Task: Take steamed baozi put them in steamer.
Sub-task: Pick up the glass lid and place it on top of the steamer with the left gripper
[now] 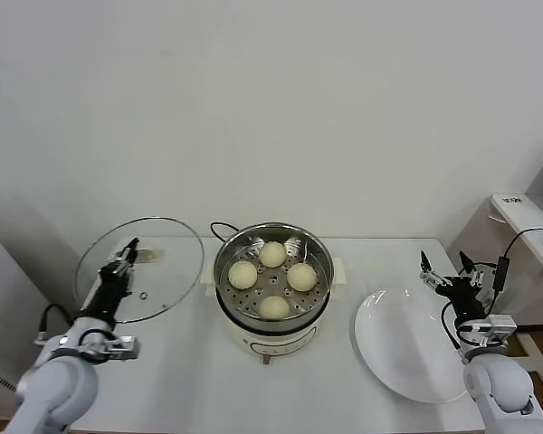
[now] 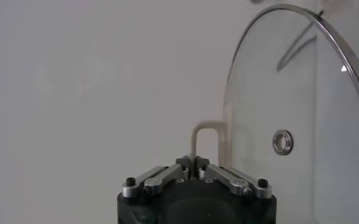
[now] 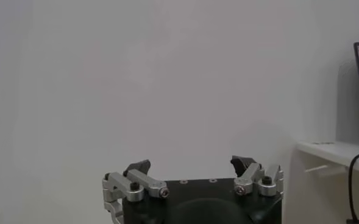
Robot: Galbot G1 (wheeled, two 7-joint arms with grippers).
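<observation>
four buns in the steamer, lid held to one side

head view: all four buns (image 1: 272,279) sit in the steel basket of the steamer (image 1: 271,287), which stands at the middle of the white table (image 1: 190,371). one bun is at the far side, one at the near side and one to each side, well apart, with the perforated floor showing between them. the white plate (image 1: 407,344) on the robot's right is bare. judged from this, the loading is done; nothing is left to carry over, and only covering the pot might remain. the left gripper (image 1: 125,260) holds the glass lid (image 1: 141,268) up to the left of the steamer, clear of the basket. the right gripper (image 1: 448,272) hovers over the far edge of the plate with its claw spread and nothing in it.

left wrist view: the left claw is closed tight on the lid's cream loop handle (image 2: 205,141), which rises from between the pads. the glass disc with its steel rim and small vent ring (image 2: 283,142) stands on edge just beyond, in front of a plain wall.

right wrist view: the right claw stands wide open and empty, fingers (image 3: 138,168) well apart. only the wall, a shelf edge (image 3: 334,151) and a dark screen at the picture's border lie beyond.
</observation>
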